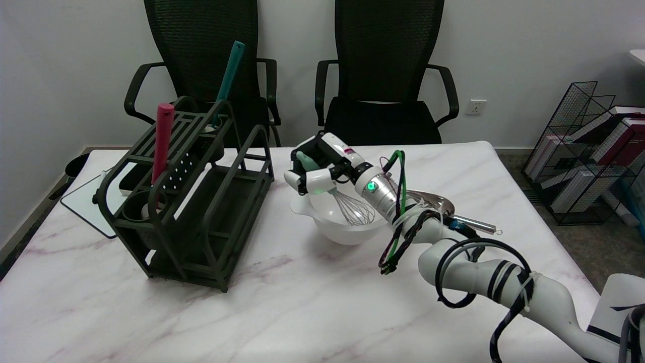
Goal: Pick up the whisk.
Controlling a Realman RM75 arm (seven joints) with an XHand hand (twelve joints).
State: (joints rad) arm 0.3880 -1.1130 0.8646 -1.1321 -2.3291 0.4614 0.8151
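Note:
The whisk [352, 209] has a pale green handle and a steel wire head. My right hand [320, 169] grips the handle, its fingers wrapped around it. The whisk hangs tilted, handle up to the left, with the wire head over the white bowl [347, 229] at mid-table. Whether the wires touch the bowl I cannot tell. The hand hovers above the bowl's far left rim, to the right of the dark rack [191, 201].
The dark wire rack stands at the left, holding a red-handled utensil [162, 138] and a teal-handled utensil [228, 75]. A steel ladle [443, 209] lies right of the bowl, behind my arm. Two black chairs [383, 75] stand at the table's far edge.

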